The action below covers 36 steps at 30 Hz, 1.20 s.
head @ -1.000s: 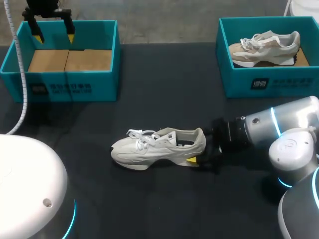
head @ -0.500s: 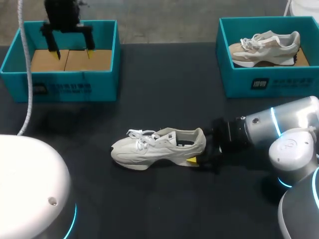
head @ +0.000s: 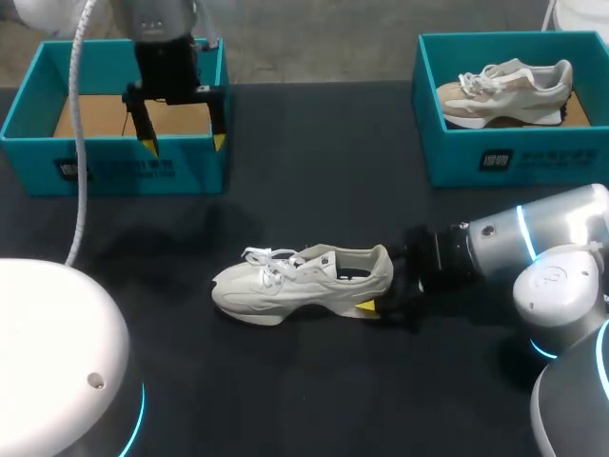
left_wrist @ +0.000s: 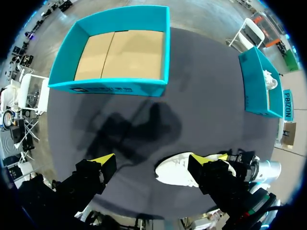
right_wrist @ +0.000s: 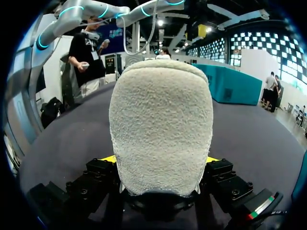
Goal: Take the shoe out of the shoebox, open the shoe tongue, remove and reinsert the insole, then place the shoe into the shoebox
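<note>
Right arm steadies the shoe by its heel; left arm is free.
The shoe (head: 303, 284) stands on its sole at mid-frame on the table (head: 314, 171), outside the shoebox (head: 114, 169) at upper left. The right gripper (head: 381, 297) clamps the heel from both sides, probably to brace it for tongue work. The left gripper (head: 185, 143) hangs over that box's front wall, fingers spread and empty.

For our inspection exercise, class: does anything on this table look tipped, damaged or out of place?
Nothing stands out. The white shoe stands upright on the table, heel in the right gripper; the left box is intact.
</note>
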Motion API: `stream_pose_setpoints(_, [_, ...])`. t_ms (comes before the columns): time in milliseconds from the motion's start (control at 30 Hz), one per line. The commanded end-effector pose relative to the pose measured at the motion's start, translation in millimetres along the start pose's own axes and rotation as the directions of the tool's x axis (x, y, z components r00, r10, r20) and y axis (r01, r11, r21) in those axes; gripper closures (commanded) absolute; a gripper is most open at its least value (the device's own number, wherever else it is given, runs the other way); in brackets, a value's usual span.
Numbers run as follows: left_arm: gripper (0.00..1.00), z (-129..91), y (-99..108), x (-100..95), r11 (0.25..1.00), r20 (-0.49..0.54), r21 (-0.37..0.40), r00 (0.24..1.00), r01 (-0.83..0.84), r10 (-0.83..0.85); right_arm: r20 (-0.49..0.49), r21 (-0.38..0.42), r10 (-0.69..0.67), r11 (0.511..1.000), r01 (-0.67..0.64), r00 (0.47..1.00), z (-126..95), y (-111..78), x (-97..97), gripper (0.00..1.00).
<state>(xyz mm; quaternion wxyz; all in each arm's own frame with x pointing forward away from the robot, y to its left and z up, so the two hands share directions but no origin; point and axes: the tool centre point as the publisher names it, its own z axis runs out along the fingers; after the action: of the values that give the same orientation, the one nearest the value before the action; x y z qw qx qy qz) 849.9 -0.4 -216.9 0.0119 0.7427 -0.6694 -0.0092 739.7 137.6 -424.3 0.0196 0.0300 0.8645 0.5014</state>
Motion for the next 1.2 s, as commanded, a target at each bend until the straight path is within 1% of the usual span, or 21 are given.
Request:
stream_pose_setpoints(33, [0.0, 1.0, 6.6, -4.3, 0.999, -0.01, 0.051, 1.0, 0.001, -0.001, 0.0, 0.006, 0.0, 1.0, 0.0, 1.0, 1.4, -1.3, 3.2, 1.0])
stream_pose_setpoints(600, [0.0, 1.0, 6.6, -4.3, 0.999, -0.01, 0.051, 1.0, 0.001, -0.001, 0.0, 0.006, 0.0, 1.0, 0.0, 1.0, 1.4, -1.3, 3.2, 1.0])
stream_pose_setpoints(667, [0.0, 4.1, 12.6, -0.5, 0.998, 0.012, 0.055, 1.0, 0.015, -0.016, 0.0, 0.006, 0.0, 1.0, 0.0, 1.0, 1.4, -1.3, 3.2, 1.0])
stream_pose_setpoints(800, [0.0, 3.4, 28.1, 4.4, 0.997, -0.01, 0.051, 0.998, 0.059, -0.059, 0.0, 0.006, 0.0, 1.0, 0.0, 1.0, 1.4, -1.3, 3.2, 1.0])
stream_pose_setpoints(867, [0.0, 5.5, 41.5, 11.6, 0.996, 0.0, 0.054, 0.998, 0.07, -0.07, 0.0, 0.006, 0.0, 1.0, 0.0, 1.0, 1.4, -1.3, 3.2, 1.0])
stream_pose_setpoints(900, [0.0, 6.6, 44.1, 13.3, 0.996, -0.009, 0.045, 0.997, 0.076, -0.075, 0.0, 0.006, 0.0, 1.0, 0.0, 1.0, 1.4, -1.3, 3.2, 1.0])
stream_pose_setpoints(967, [0.0, 12.3, 49.8, 18.9, 0.994, 0.018, 0.029, 0.994, 0.109, -0.11, 0.0, 0.006, 0.0, 1.0, 0.0, 1.0, 1.4, -1.3, 3.2, 1.0])
stream_pose_setpoints(1000, [0.0, 15.2, 54.4, 22.4, 0.994, 0.003, 0.003, 0.994, 0.109, -0.109, 0.0, 0.006, 0.0, 1.0, 0.0, 1.0, 1.4, -1.3, 3.2, 1.0])
stream_pose_setpoints(1100, [0.0, 25.0, 63.3, 31.8, 0.987, 0.019, -0.038, 0.988, 0.156, -0.156, 0.0, 0.006, 0.0, 1.0, 0.0, 1.0, 1.4, -1.3, 3.2, 1.0])
stream_pose_setpoints(1167, [0.0, 29.3, 73.1, 41.5, 0.987, 0.049, -0.032, 0.986, 0.16, -0.158, 0.0, 0.006, 0.0, 1.0, 0.0, 1.0, 1.4, -1.3, 3.2, 1.0])
stream_pose_setpoints(1200, [0.0, 31.2, 77.1, 45.2, 0.987, 0.046, -0.034, 0.986, 0.16, -0.159, 0.0, 0.006, 0.0, 1.0, 0.0, 1.0, 1.4, -1.3, 3.2, 1.0])
